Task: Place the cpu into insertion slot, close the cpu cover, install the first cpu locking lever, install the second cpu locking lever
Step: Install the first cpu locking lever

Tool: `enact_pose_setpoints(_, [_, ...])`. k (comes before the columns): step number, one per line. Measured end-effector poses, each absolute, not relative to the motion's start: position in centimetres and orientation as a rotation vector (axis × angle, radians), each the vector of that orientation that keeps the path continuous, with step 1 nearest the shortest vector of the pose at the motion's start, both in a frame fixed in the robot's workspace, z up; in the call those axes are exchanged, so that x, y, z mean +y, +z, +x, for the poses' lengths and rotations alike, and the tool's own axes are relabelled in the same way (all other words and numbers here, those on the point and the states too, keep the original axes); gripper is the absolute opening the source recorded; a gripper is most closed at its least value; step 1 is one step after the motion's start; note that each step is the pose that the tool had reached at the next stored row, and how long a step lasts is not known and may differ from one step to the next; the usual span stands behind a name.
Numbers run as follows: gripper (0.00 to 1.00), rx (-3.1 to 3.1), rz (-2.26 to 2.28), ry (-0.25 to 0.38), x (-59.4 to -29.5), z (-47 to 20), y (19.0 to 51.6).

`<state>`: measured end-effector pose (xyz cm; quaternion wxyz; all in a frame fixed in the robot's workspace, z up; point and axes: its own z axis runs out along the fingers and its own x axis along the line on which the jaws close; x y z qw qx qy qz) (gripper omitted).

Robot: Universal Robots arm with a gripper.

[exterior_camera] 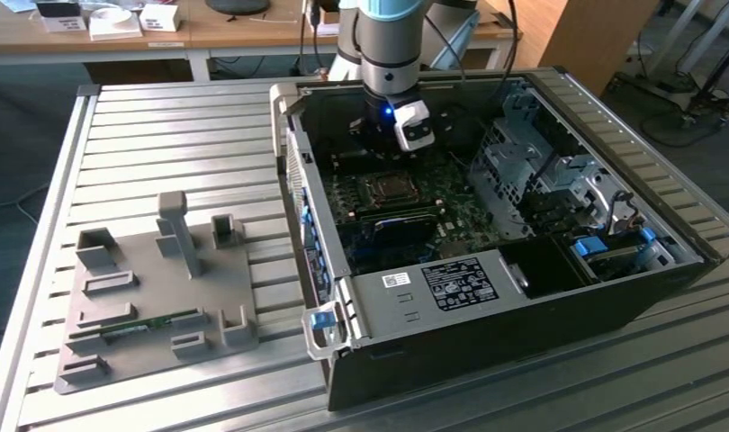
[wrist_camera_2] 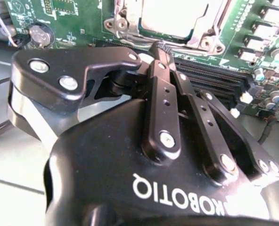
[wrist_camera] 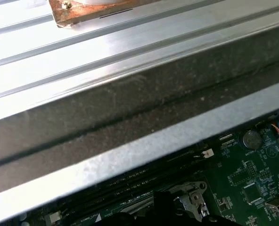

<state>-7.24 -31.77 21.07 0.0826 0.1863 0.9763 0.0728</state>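
The cpu (wrist_camera_2: 172, 16) lies in its socket on the green motherboard (wrist_camera_2: 78, 19), silver top up. The silvery cpu cover (wrist_camera_2: 203, 41) lies flat around it as a frame. My gripper (wrist_camera_2: 159, 49) is shut, its black fingertips pressed together with nothing visible between them, just short of the socket's near edge. In the exterior view the gripper (exterior_camera: 382, 155) hangs inside the open computer case (exterior_camera: 485, 342), a little beyond the socket (exterior_camera: 386, 187). In the first wrist view a corner of the socket (wrist_camera: 192, 200) shows below the case's metal wall (wrist_camera: 130, 113).
Memory slots (wrist_camera_2: 215, 77) run right beside the fingers. A drive cage (exterior_camera: 533, 171) and a labelled power supply (exterior_camera: 454, 283) crowd the case. On the slatted table (exterior_camera: 160, 135), at the exterior view's left, a grey fixture plate (exterior_camera: 148, 288) holds a green memory stick (exterior_camera: 137, 326).
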Motion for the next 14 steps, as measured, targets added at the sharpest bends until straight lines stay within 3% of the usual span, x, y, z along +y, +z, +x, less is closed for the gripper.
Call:
enact_pose_setpoints(6, [0.11, 2.936, 0.554, 0.185, -31.78, -7.23, 21.24])
enact_pose_setpoints(14, [0.11, 2.938, 0.553, 0.19, -31.79, -7.24, 21.33])
